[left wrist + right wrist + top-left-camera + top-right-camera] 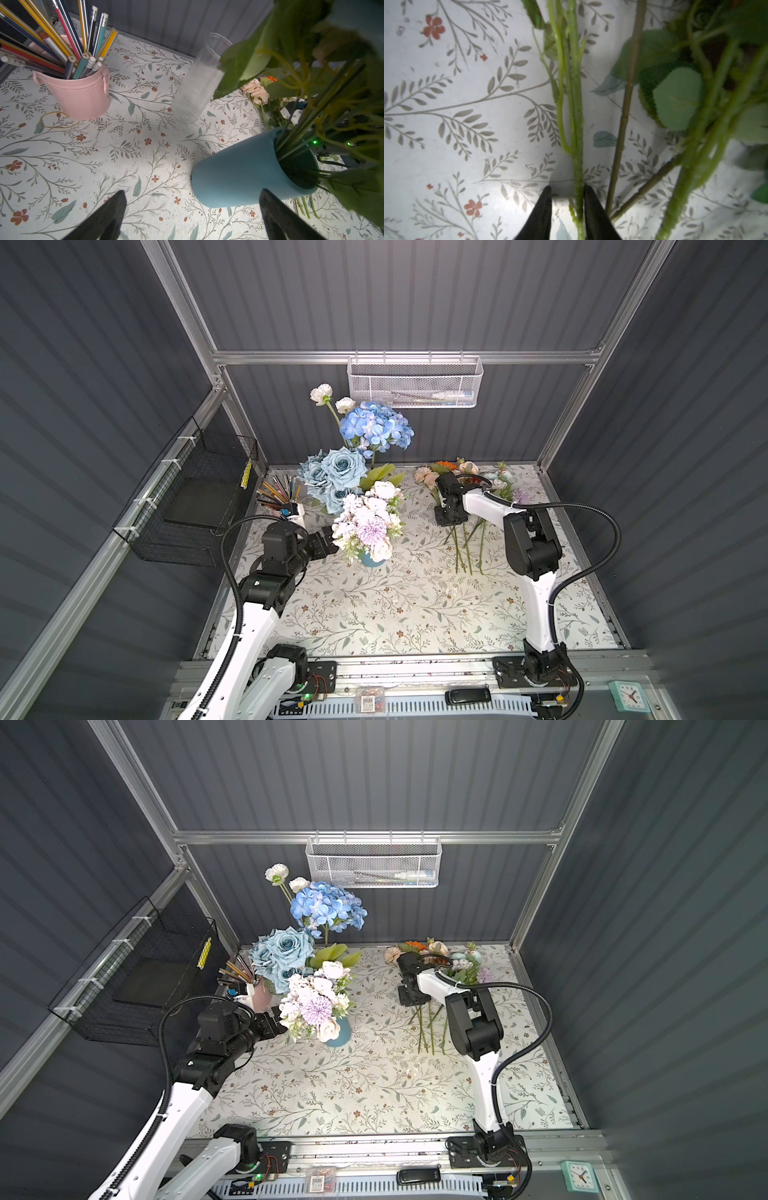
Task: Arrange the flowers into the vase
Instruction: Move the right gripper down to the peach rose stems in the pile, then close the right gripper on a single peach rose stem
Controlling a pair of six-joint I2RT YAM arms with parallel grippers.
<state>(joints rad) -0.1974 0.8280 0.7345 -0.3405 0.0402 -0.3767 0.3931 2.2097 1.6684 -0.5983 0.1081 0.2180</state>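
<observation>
Right gripper (567, 187) is straddling a stem (577, 124) among flowers (467, 468) lying far right, jaws narrow, not yet pinching: clamp fully before lifting. Left gripper (193, 190) is hovering wide, empty, beside the filled vase (239, 170).

Matt blue vase (234, 172), ribbed clear glass cylinder (195, 91), smooth pink metal bucket (79, 95)

Nothing here can be properly read from where I stand. The small clear box (368, 699) on the front rail carries a barcode sticker, its digits too tiny to make out. The mint clock (629, 696) shows a dial, numerals unclear. The marker (453, 395) in the white mesh basket (415, 364) has blurred print.
</observation>
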